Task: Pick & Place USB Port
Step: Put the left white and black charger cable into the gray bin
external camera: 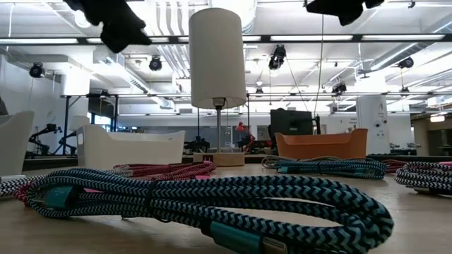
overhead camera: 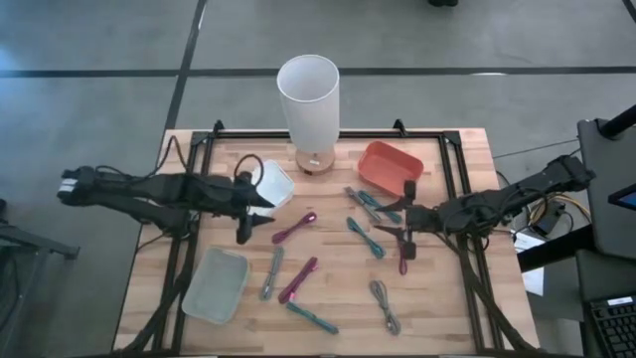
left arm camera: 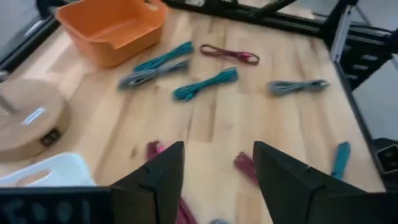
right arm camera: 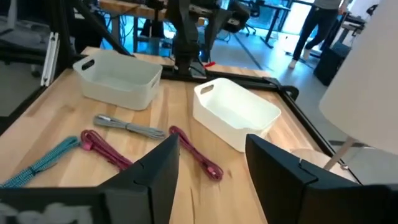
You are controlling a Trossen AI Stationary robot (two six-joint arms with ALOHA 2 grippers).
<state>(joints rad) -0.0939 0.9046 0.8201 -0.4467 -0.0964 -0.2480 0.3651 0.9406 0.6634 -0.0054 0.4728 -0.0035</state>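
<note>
Several coiled braided USB cables lie loose on the wooden table: magenta ones point(overhead camera: 295, 228) point(overhead camera: 298, 280), teal ones point(overhead camera: 365, 237) point(overhead camera: 313, 317), grey ones point(overhead camera: 272, 271) point(overhead camera: 385, 305) and a dark red one point(overhead camera: 404, 261). My left gripper point(left arm camera: 214, 180) hangs open in the air at the table's left of middle point(overhead camera: 254, 217), beside the white bin point(overhead camera: 270, 184). My right gripper point(right arm camera: 211, 180) hangs open at the right of middle point(overhead camera: 388, 235), above the teal and dark red cables. Neither holds anything.
A white-shaded lamp point(overhead camera: 308, 99) on a round wooden base point(left arm camera: 25, 118) stands at the far middle. An orange bin point(overhead camera: 390, 167) sits far right, a pale tray point(overhead camera: 217, 283) near left. A black frame point(overhead camera: 452, 169) runs round the table.
</note>
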